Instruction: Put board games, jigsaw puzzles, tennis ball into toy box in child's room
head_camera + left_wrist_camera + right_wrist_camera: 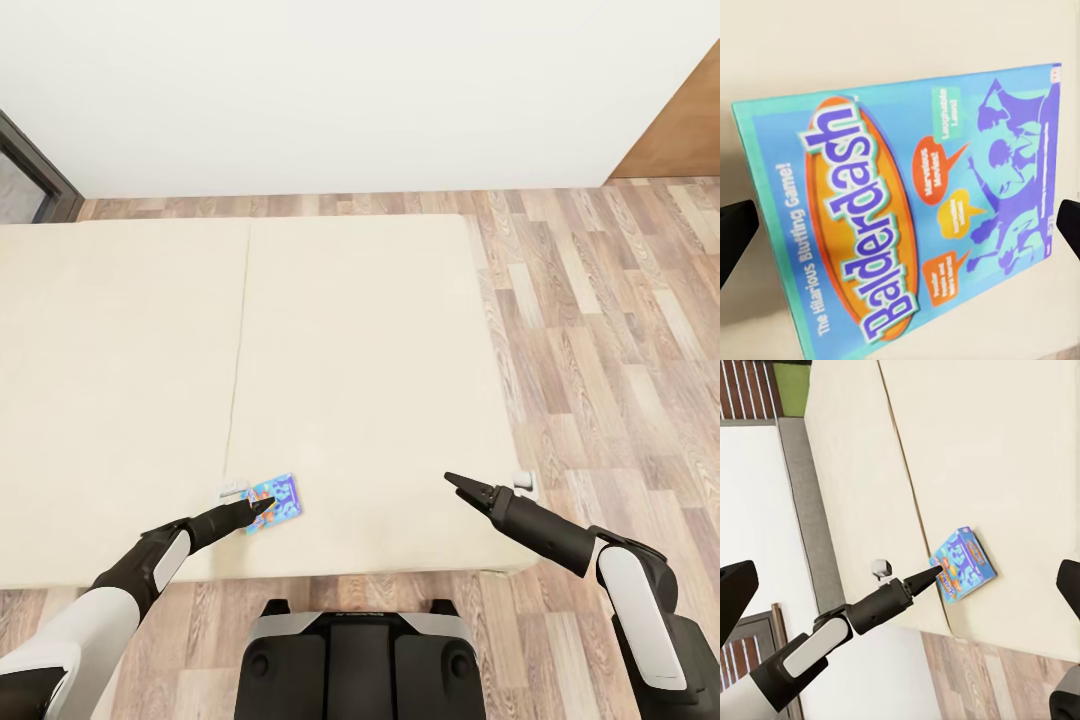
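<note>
One blue board game [273, 498] is held above the bed [360, 380] by the left gripper; left fingers [735, 232] spread, right fingers [735, 596] spread, empty.

Left pincer [262, 503] tips overlap the small blue Balderdash board game box [277, 497], hiding its near edge; jaw gap unreadable. Wide beige mattress bed [120, 380] is cut off at left. Box's small print [945, 289] is too blurred to read.

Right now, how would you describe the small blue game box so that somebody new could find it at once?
Look at the wide beige bed. Near its front edge, just beside the long seam, a small flat blue box is held up off the bed in the left hand. It is the one colourful thing above the plain mattress, with "Balderdash" printed on an orange oval.
</note>
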Controlling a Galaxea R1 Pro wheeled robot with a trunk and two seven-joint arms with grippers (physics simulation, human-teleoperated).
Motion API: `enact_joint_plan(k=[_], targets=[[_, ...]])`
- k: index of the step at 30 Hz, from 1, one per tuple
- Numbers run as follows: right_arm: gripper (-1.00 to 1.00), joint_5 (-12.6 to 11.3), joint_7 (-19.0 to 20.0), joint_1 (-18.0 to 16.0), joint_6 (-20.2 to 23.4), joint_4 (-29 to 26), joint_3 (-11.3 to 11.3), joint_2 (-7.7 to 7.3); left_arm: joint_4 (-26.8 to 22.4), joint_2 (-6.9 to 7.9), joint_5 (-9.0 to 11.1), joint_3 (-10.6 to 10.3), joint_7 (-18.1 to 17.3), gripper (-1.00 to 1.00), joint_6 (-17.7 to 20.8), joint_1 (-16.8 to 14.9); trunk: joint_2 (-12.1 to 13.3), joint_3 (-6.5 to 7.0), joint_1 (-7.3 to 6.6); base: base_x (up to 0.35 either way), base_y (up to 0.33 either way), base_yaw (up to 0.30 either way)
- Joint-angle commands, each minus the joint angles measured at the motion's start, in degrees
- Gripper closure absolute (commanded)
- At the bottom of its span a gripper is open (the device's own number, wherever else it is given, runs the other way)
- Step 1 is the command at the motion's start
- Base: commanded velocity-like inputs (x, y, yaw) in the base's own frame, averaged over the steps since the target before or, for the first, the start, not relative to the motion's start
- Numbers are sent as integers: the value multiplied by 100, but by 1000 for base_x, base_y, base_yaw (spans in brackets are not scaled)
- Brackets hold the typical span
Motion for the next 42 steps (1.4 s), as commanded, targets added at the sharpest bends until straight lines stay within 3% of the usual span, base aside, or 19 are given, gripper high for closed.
enact_joint_plan(k=[1,42], targets=[[-100,33,41,-4,26,0,-7,0,-2,-1,43,21,-23,-100,56,-1,-9,-6,3,0,-87,0],[-100,33,41,-4,26,0,-5,3,-10,-1,43,20,-28,-100,56,-1,-9,-6,3,0,-59,0]])
